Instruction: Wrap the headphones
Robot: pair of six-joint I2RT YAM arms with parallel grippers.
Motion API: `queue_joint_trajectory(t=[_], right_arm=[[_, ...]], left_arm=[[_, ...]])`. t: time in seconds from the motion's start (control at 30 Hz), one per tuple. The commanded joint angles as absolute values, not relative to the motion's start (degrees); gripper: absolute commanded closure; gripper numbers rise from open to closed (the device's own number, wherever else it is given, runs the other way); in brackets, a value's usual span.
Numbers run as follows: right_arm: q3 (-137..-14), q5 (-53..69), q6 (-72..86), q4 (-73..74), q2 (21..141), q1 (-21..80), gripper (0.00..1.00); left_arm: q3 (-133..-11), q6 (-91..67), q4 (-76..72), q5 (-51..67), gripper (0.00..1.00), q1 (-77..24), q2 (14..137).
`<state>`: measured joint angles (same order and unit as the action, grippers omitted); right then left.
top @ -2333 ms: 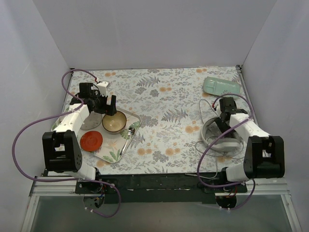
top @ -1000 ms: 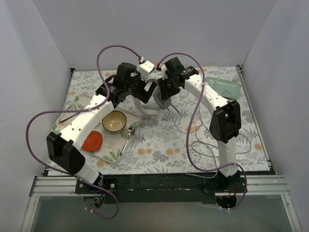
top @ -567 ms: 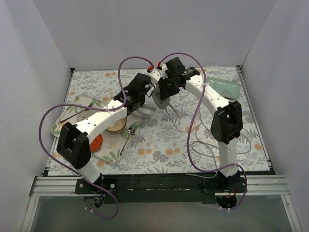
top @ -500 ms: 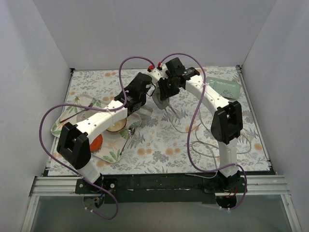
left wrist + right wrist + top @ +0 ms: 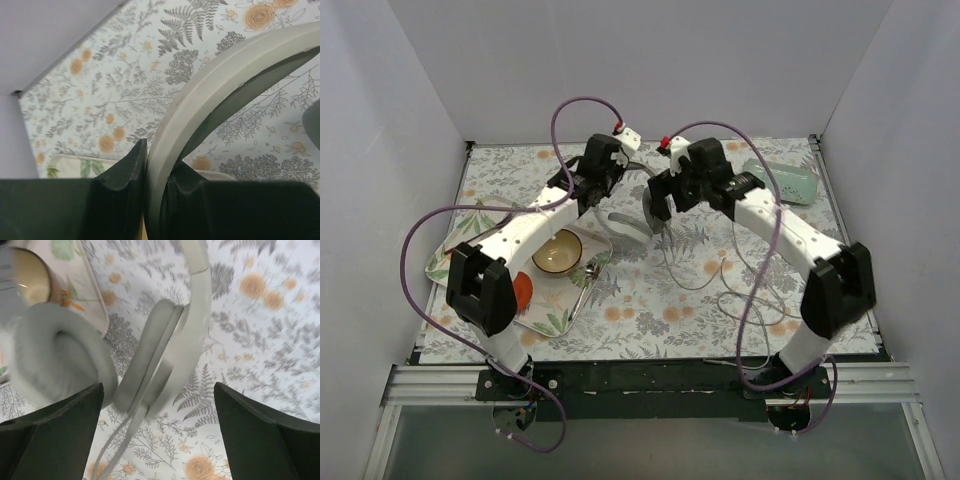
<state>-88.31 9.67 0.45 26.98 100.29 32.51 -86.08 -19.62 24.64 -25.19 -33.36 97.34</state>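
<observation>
The white-and-grey headphones (image 5: 628, 222) hang above the middle of the table, near the back. My left gripper (image 5: 606, 194) is shut on their curved headband (image 5: 210, 90), which fills the gap between the two black fingers (image 5: 125, 170). My right gripper (image 5: 661, 206) stands wide open just beside the earcups, holding nothing. In the right wrist view a padded earcup (image 5: 60, 355) and the second cup (image 5: 150, 360) hang ahead of the spread jaws. The thin grey cable (image 5: 115, 450) drops from them and trails over the cloth (image 5: 692, 272) toward the front right.
A patterned tray (image 5: 560, 312) at the left carries a bowl (image 5: 557, 254), a red plate (image 5: 520, 291) and a spoon (image 5: 586, 279). A mint-green case (image 5: 785, 180) lies at the back right. White walls close in three sides.
My left gripper has shut on the headband. My right gripper has opened, let go of the headphones and drawn back a little to the right.
</observation>
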Motion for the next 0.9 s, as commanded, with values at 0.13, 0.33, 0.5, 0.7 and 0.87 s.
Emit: queue_joint_trajectory(t=[0.13, 0.33, 0.5, 0.7, 0.87], right_arm=[[-50.1, 17.7, -13.0, -28.9, 64.9, 33.3, 0.02], [-34.5, 19.9, -26.8, -30.1, 52.9, 33.2, 0.02], [-27.8, 18.9, -33.3, -28.5, 51.1, 33.2, 0.04], [-23.0, 17.5, -32.6, -30.6, 54.8, 33.2, 0.06], [-23.6, 12.4, -28.1, -32.3, 62.7, 33.2, 0.09]], left_arm=[[-97.5, -34.8, 34.6, 3.2, 1.0, -19.6, 97.4], [-103.7, -38.3, 37.6, 13.3, 1.0, -12.0, 96.5], [-109.9, -40.6, 37.6, 13.5, 1.0, -9.2, 94.1], [-118.9, -41.3, 38.9, 12.9, 1.0, -8.4, 93.9], [-123.3, -41.7, 40.2, 13.1, 1.0, -8.3, 94.1]])
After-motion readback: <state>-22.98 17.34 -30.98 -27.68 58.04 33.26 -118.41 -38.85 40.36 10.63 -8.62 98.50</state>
